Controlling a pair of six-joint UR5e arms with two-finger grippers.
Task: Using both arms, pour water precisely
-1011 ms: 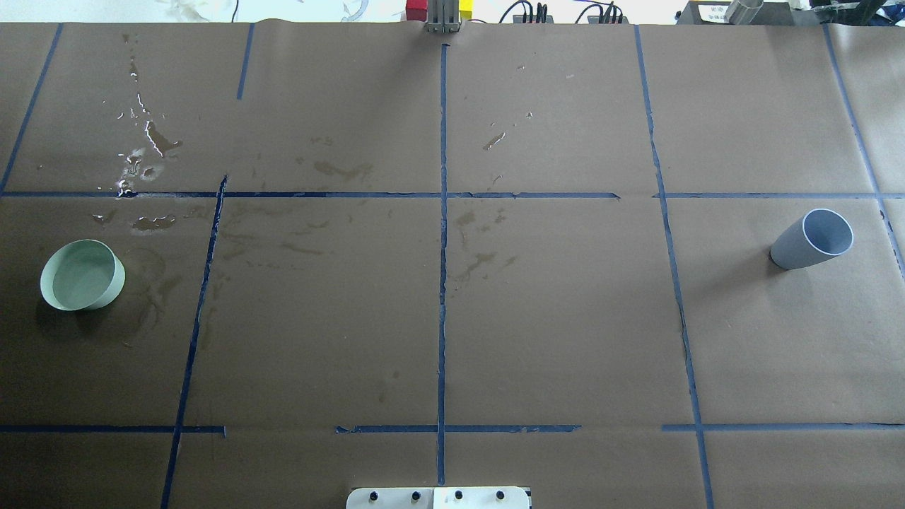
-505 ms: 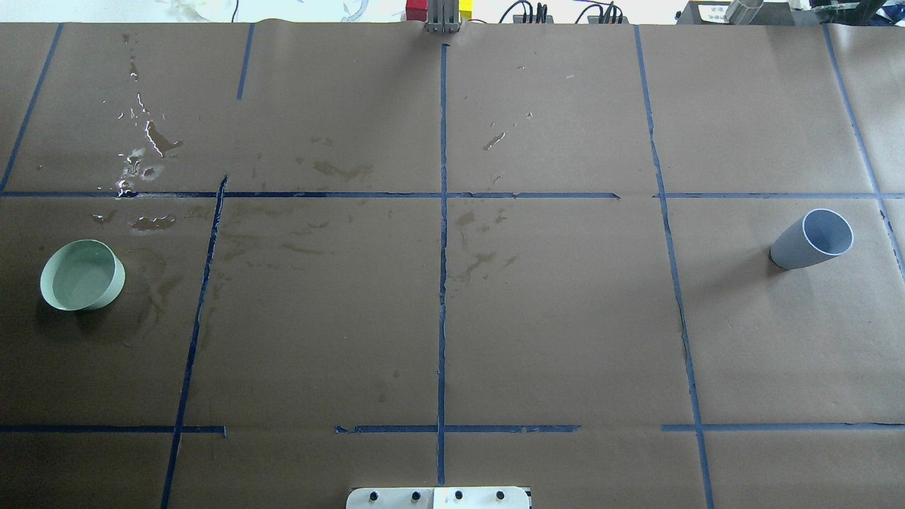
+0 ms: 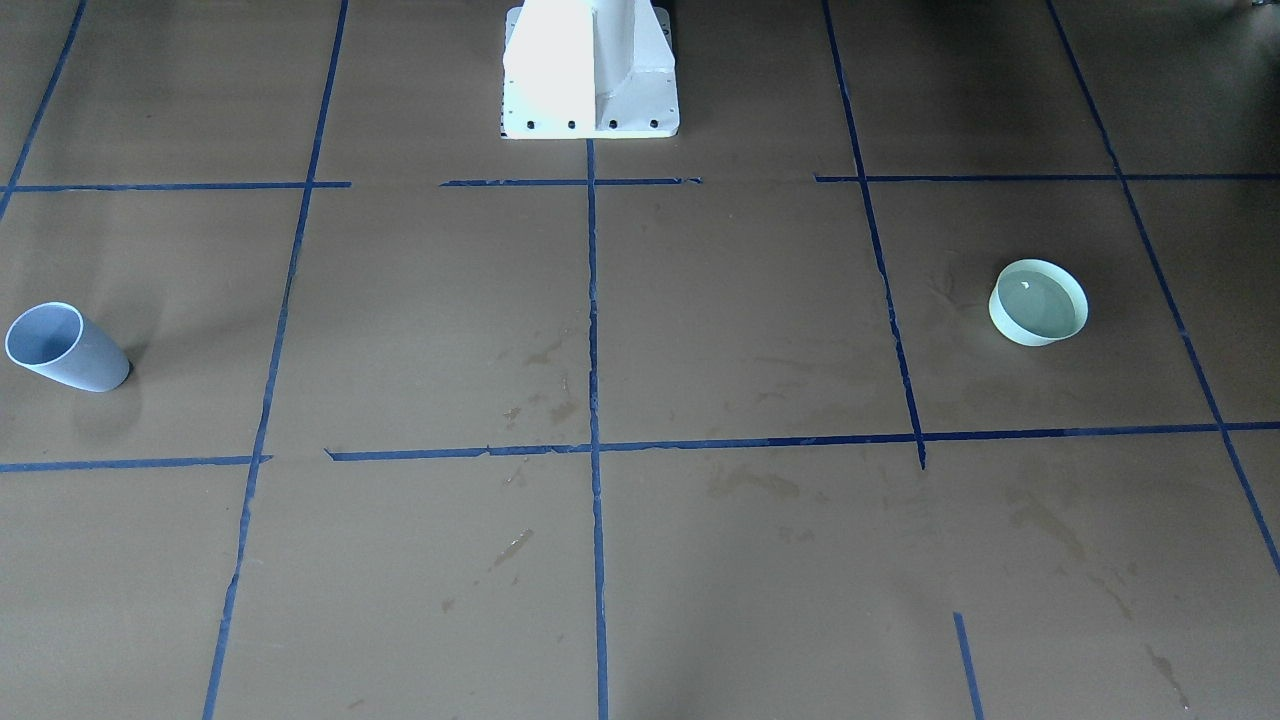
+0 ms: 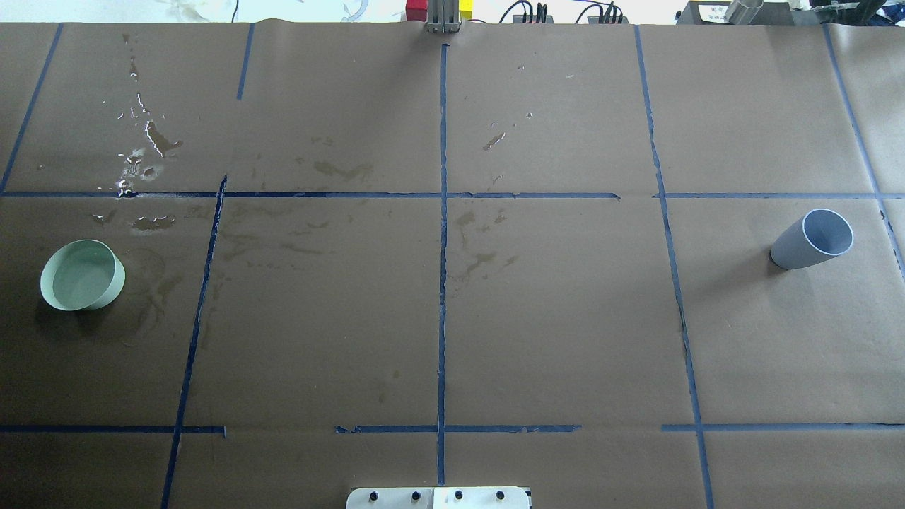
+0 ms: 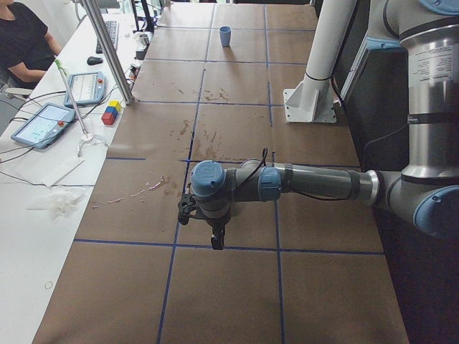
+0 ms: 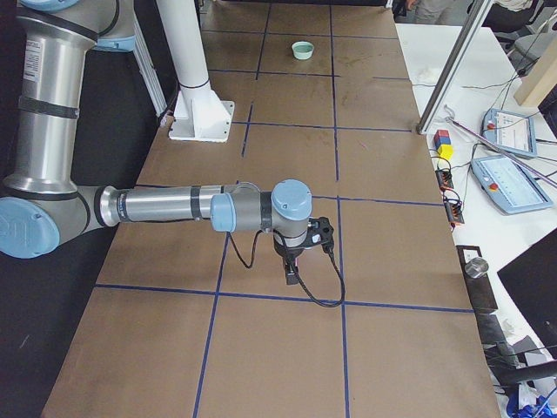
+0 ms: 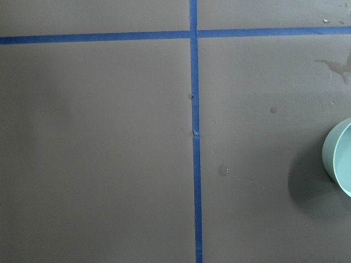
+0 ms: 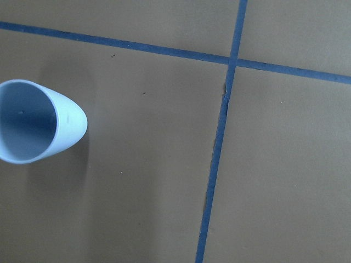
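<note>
A pale green bowl point(image 4: 112, 294) holding clear water point(image 3: 1040, 308) stands at the table's left; its rim shows at the right edge of the left wrist view point(image 7: 335, 156). A light-blue cup point(image 4: 811, 239) stands upright at the right and looks empty in the right wrist view point(image 8: 38, 120). My left gripper point(image 5: 215, 240) hangs pointing down above the table near the bowl. My right gripper point(image 6: 291, 274) hangs pointing down near the cup. Both show only in the side views, so I cannot tell whether they are open or shut.
Spilled water point(image 4: 152, 138) and damp stains mark the brown paper behind the bowl. The white pedestal base point(image 3: 590, 70) stands at the robot's edge. Tablets point(image 5: 43, 122), coloured blocks point(image 5: 111, 112), a metal post point(image 5: 107, 50) and a seated person point(image 5: 21, 36) are beyond the far edge.
</note>
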